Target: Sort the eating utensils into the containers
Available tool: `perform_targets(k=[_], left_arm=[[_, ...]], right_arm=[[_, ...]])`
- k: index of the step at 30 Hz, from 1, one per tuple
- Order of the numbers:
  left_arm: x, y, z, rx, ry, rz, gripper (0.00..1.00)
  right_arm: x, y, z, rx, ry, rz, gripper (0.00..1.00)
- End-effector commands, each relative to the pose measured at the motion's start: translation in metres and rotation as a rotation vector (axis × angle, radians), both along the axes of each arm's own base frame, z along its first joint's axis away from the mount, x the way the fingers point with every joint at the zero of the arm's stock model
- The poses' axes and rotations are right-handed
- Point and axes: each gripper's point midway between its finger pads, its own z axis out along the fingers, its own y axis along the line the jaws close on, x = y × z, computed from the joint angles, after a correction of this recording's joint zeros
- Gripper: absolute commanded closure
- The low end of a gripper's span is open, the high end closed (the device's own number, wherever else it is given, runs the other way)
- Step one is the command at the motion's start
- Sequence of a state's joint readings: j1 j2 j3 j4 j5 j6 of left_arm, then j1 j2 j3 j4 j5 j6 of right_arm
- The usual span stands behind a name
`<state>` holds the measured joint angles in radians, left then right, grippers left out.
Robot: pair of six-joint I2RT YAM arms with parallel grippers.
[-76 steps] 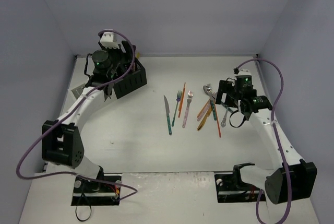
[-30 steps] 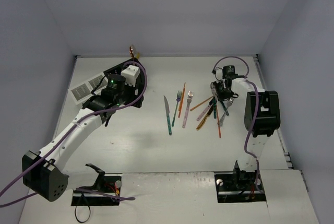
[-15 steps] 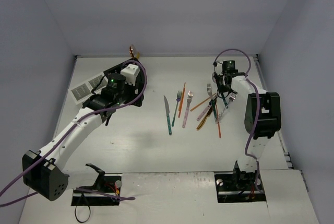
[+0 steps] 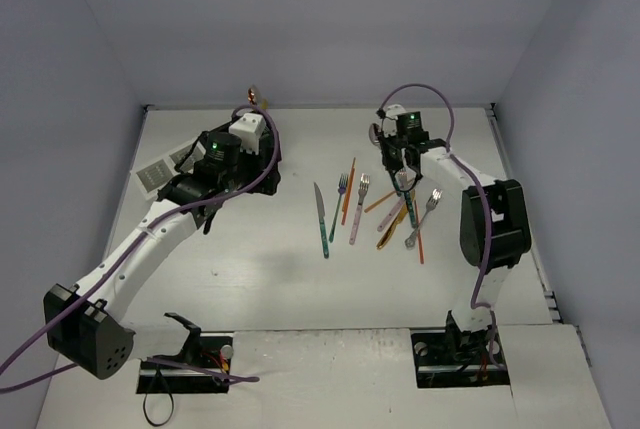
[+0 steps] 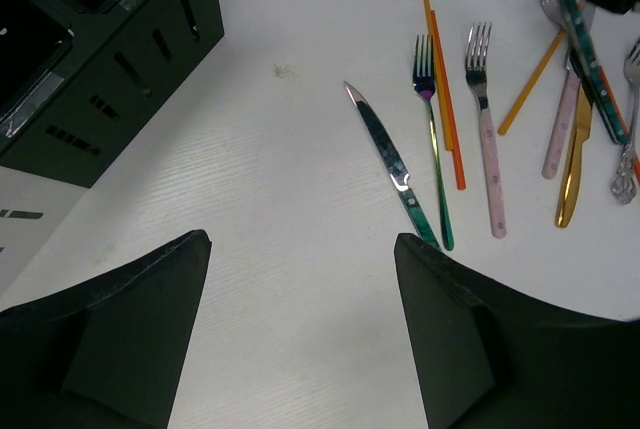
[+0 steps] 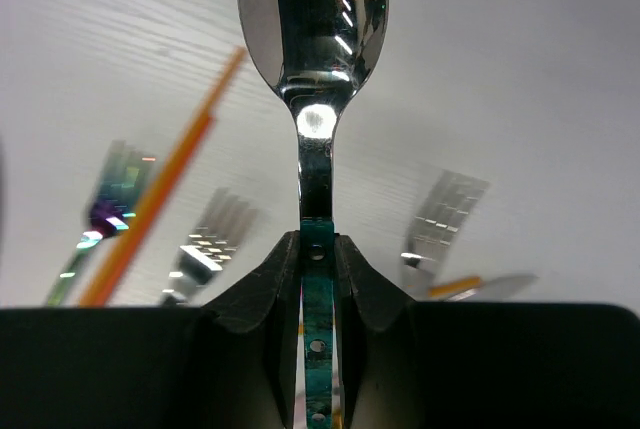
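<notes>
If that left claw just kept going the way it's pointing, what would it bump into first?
Probably bare table. The open left gripper aims at the gap between the black caddy and the teal-handled knife; depth is unclear, but nothing seems to lie in between.

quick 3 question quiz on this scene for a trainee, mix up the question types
1. True or false: the right claw is shut on a teal-handled spoon.
2. Fill in the blank: the left claw is ___ and holds nothing.
3. Where is the pink-handled fork?
A) in the left claw
B) on the table, beside the orange sticks
C) in the right claw

Key: 1 true; 2 open; 3 B
</notes>
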<state>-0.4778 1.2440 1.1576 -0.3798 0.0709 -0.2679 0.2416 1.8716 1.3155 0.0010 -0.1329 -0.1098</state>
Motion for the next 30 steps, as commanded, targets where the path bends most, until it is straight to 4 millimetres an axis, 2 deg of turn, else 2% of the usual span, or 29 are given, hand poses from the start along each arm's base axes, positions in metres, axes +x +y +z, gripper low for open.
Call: perform_targets(k=[1, 4, 7, 13, 17, 25, 28, 30], left_arm=[[0.011, -0.017, 0.054, -0.135, -0.108, -0.004, 0.28], [0.015, -0.025, 0.069, -0.194, -0.135, -0.004, 0.28], [0.019, -0.034, 0.08, -0.243, -0.146, -0.026, 0.28], [0.03, -0.053, 0.103, -0.322, -0.173, -0.066, 0.28], [0.035, -0.062, 0.119, -0.365, -0.205, -0.092, 0.29], [0.038, -0.065, 0.137, -0.399, -0.273, -0.111, 0.36], [0.038, -0.066, 0.14, -0.404, -0.284, -0.118, 0.45], [0.038, -0.068, 0.142, -0.417, -0.295, -0.126, 0.57]], right_arm=[[-0.002, 0.077, 0.1, 0.187, -0.23, 0.15, 1.0], [-0.024, 0.11, 0.122, 0.229, -0.265, 0.229, 1.0], [-0.056, 0.146, 0.154, 0.28, -0.313, 0.326, 1.0], [-0.106, 0.189, 0.189, 0.346, -0.364, 0.437, 1.0], [-0.123, 0.2, 0.212, 0.374, -0.411, 0.473, 1.0], [-0.137, 0.203, 0.225, 0.425, -0.423, 0.479, 1.0], [-0.139, 0.204, 0.23, 0.442, -0.432, 0.482, 1.0], [-0.141, 0.204, 0.233, 0.449, -0.437, 0.484, 1.0]])
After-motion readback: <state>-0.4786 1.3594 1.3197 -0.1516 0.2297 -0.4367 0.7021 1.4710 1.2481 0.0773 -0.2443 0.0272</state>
